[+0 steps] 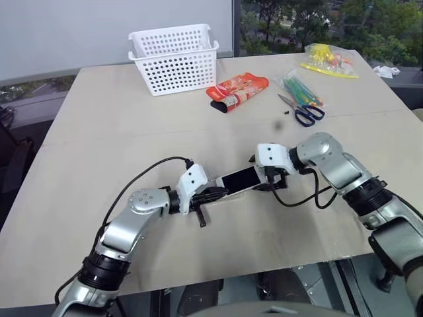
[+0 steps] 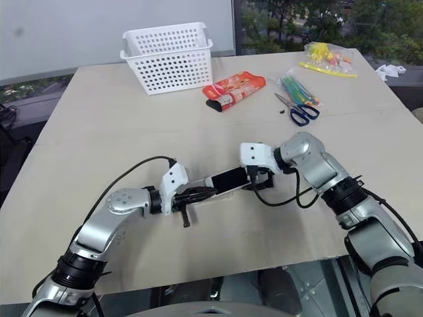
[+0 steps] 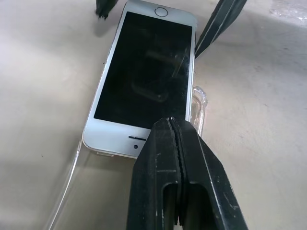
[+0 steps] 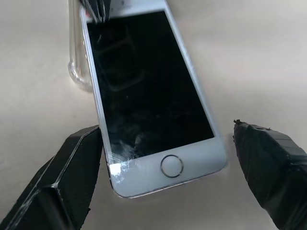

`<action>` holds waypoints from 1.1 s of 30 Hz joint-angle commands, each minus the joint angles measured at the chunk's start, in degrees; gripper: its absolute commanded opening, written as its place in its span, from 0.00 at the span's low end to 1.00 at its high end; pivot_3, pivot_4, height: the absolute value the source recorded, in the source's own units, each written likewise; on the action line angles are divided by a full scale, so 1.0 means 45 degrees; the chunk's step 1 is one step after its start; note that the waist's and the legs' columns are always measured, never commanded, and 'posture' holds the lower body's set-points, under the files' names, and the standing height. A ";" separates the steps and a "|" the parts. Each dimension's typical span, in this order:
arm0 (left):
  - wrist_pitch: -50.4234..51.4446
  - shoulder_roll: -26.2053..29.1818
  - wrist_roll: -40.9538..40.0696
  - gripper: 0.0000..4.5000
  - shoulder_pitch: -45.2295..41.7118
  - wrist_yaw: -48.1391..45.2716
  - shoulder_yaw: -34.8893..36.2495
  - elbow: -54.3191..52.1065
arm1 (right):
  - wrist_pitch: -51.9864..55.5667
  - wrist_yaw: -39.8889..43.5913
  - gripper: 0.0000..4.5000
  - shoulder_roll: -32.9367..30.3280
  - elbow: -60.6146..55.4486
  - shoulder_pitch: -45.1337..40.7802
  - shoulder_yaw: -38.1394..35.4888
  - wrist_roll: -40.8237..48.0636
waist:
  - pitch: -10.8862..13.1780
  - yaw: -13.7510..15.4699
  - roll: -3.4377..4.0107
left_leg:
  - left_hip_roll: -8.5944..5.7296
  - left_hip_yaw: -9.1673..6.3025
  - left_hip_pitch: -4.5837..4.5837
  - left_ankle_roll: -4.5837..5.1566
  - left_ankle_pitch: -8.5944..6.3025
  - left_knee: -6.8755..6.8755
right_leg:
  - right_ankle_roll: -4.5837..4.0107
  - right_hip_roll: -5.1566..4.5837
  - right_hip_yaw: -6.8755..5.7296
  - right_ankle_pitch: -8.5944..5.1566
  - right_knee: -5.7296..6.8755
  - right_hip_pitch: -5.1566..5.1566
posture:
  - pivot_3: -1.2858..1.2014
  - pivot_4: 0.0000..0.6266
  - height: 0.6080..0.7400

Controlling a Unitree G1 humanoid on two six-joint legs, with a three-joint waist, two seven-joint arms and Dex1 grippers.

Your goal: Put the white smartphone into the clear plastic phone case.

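The white smartphone (image 1: pixel 241 178) lies screen up near the middle of the table, between my two grippers. Its earpiece end sits over the clear plastic phone case (image 3: pixel 199 106), whose rim shows along one long side of the phone; the home-button end sticks out past the case corner (image 4: pixel 76 72). My left gripper (image 1: pixel 215 193) is shut, its joined tips (image 3: pixel 172 125) resting at the phone's earpiece end with nothing seen between them. My right gripper (image 4: pixel 166 128) is open, one finger (image 4: pixel 72 177) on each side of the home-button end, one against the phone's long edge, the other apart from it.
A white perforated basket (image 1: pixel 174 58) stands at the back. A red snack packet (image 1: pixel 238 91), blue-handled scissors (image 1: pixel 301 111), a bag of coloured sticks (image 1: pixel 301 87) and a yellow bag (image 1: pixel 328 61) lie at the back right. The table's front edge (image 1: pixel 218 277) is close.
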 commanded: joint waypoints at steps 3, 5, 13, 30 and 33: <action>0.0450 0.0095 0.0365 0.00 0.0473 0.0257 -0.0166 0.0189 | -0.0289 0.1313 1.00 -0.0114 -0.0365 -0.0169 0.0048 -0.0069 | -0.0001 0.0001 0.0001 | 0.0001 -0.0007 0.0001 0.0000 0.0000 -0.0002 | -0.0001 0.0002 -0.0005 0.0000 0.0000 0.0001 | 0.52 0.24 1.00; 0.0469 0.0107 0.0360 0.00 0.0504 0.0272 -0.0145 0.0158 | -0.0147 0.1521 0.94 -0.0092 -0.0676 -0.0125 -0.0047 0.0009 | -0.0001 -0.0003 0.0001 | 0.0001 -0.0006 0.0002 0.0000 0.0000 -0.0002 | -0.0001 0.0002 -0.0005 -0.0001 0.0000 0.0001 | 0.52 0.24 1.00; 0.0512 0.0144 0.0320 0.00 0.0557 0.0271 -0.0095 0.0103 | 0.0509 0.1577 0.65 -0.0017 -0.1639 0.0106 -0.0111 -0.0041 | 0.0000 -0.0004 0.0002 | 0.0002 -0.0009 -0.0001 0.0000 0.0000 -0.0008 | -0.0001 0.0001 -0.0006 -0.0001 -0.0003 -0.0001 | 0.52 0.24 1.00; 0.0611 0.0151 0.0309 0.00 0.0715 0.0223 -0.0079 -0.0003 | 0.3127 0.1039 1.00 -0.0883 -0.4075 0.0782 -0.2046 0.1082 | 0.0004 0.0071 0.0008 | -0.0008 -0.0021 -0.0015 -0.0001 0.0000 -0.0017 | -0.0001 -0.0013 -0.0015 -0.0001 -0.0022 -0.0004 | 0.52 0.24 1.00; 0.0604 0.0156 0.0323 0.00 0.0744 0.0227 -0.0072 -0.0008 | 0.4084 0.1113 1.00 -0.1511 -0.4633 0.0986 -0.2699 0.1765 | 0.0004 0.0060 0.0008 | -0.0014 -0.0021 -0.0026 0.0001 -0.0001 -0.0017 | 0.0000 -0.0023 -0.0016 0.0000 -0.0044 -0.0003 | 0.52 0.24 1.00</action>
